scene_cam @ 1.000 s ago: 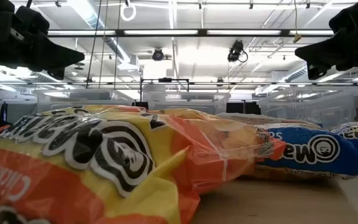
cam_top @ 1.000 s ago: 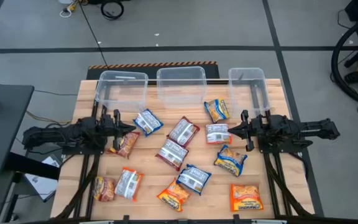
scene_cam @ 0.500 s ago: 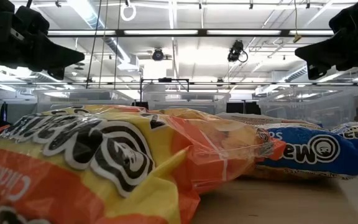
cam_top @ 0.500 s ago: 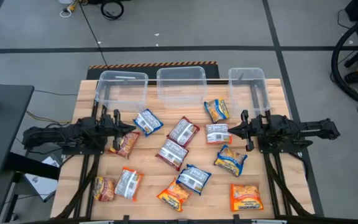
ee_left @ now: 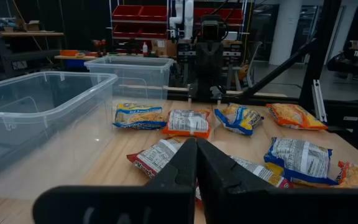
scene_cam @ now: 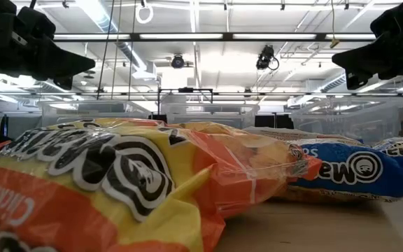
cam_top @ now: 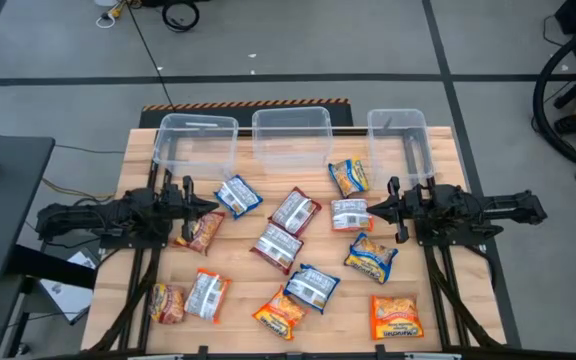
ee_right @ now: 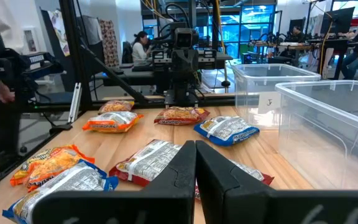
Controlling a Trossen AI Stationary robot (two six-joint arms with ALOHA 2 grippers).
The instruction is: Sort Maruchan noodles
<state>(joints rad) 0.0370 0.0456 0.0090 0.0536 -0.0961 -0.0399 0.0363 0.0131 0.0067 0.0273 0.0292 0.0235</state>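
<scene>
While both tools (cam_top: 211, 207) (cam_top: 370, 208) stay clenched empty, crinkly flat noodle packets (cam_top: 275, 247), wood tabletop (cam_top: 448, 320)

Bright noodle packets on a light wood table

The table (cam_top: 133, 165) is pale brown wood with thin lines in it. Three tubs (cam_top: 292, 135) at 12 o'clock are clear, see-through plastic. The noodle packets (cam_top: 280, 245) come in several looks, among them blue with yellow, dark red with silver, and orange with yellow. The packet at 5 o'clock (cam_top: 396, 317) is orange and yellow. The one near 3 o'clock (cam_top: 370, 258) is blue and yellow. The two in the middle are dark red with silver-white panels. Both arms (cam_top: 98, 218) are black. A yellow and black striped strip (cam_top: 246, 103) lies on the grey floor at 12 o'clock.
</scene>
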